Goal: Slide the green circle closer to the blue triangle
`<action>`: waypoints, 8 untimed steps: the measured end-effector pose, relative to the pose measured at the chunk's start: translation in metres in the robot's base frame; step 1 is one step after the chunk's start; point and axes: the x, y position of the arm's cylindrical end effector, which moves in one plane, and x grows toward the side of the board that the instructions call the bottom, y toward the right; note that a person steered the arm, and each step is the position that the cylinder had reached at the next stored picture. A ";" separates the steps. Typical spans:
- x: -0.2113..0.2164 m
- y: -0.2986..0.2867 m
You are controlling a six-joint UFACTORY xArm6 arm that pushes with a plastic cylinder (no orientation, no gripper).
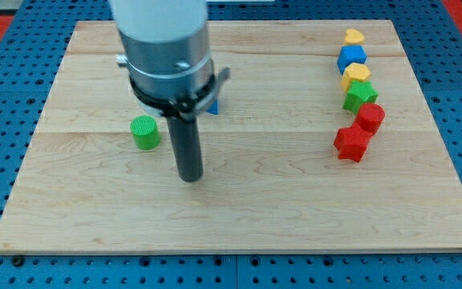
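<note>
Looking at the wooden board point(239, 225), you find my tip point(189, 178) resting on bare wood, just to the view's right of and slightly below the green circle point(144, 132), apart from it. Your blue triangle point(212, 106) shows only as a sliver behind the arm's grey housing point(167, 48). No gripper is fitted, only the rod. Well apart, at the view's right, a column holds yellow, blue, yellow, green and two red blocks point(353, 143).

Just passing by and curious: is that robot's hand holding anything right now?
No hand: my tip is a bare rod end and holds nothing. It rests on the board just right of and below the green circle, not touching it.
</note>
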 end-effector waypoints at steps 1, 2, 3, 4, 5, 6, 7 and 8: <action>0.007 -0.092; -0.019 -0.078; -0.054 -0.027; -0.032 -0.036; -0.012 -0.069; -0.025 -0.116; -0.070 -0.100; -0.104 -0.050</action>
